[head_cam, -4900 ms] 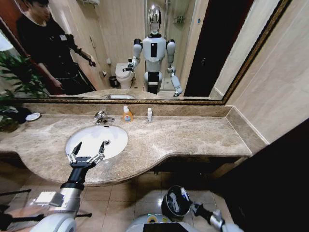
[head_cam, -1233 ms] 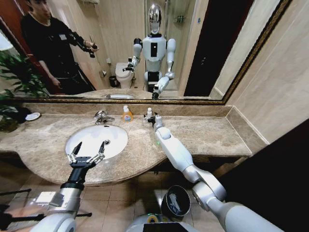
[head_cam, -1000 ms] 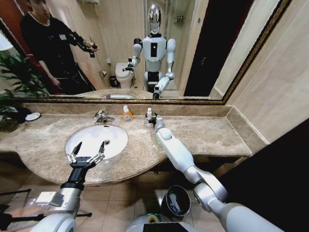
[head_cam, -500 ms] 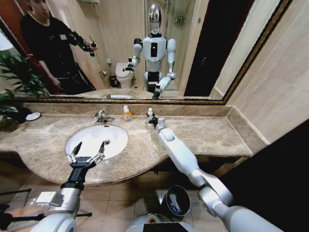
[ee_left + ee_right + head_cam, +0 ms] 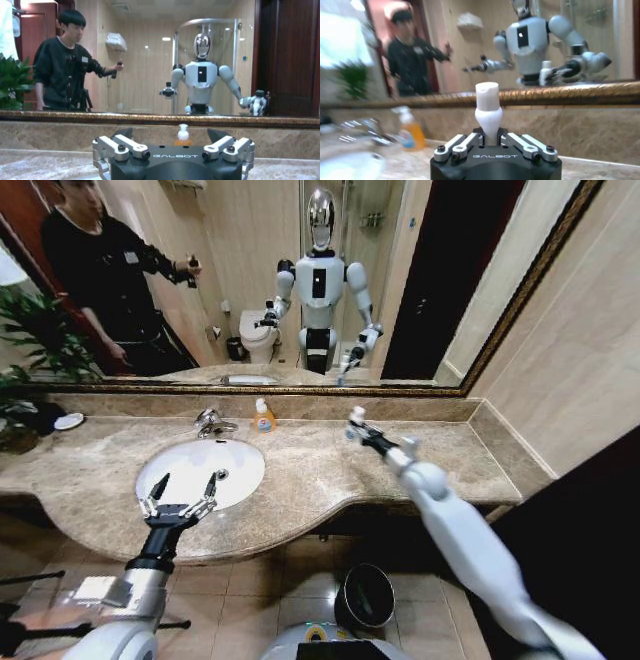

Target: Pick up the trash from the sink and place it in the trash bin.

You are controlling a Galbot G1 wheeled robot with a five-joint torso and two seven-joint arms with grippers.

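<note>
You are in the carry step: your right gripper (image 5: 358, 426) is clamped on a small white bottle (image 5: 487, 108), its fingers pressed against the bottle's lower body while the neck and cap stand up clear of them, and it hangs above the counter (image 5: 440, 455) toward the back edge, between the faucet side and the right end, well apart from the sink (image 5: 200, 470). The orange soap bottle (image 5: 264, 417) stands against the backsplash near the faucet (image 5: 210, 422) and is not yours to take. Your left gripper (image 5: 180, 502) waits with its fingers spread wide over the sink's front rim, holding nothing. The trash bin (image 5: 363, 595) sits on the floor below the counter's front edge, close to your base, its dark liner open upward. I judge the pick as done for this piece and the drop as not yet made. The next move asks you to bring the right arm back over the counter's front edge and down, keeping the bottle clamped and clear of the marble lip, until the gripper is over the bin's mouth, and only then let go. No more trash lies in the sink that I can see from here.
</note>
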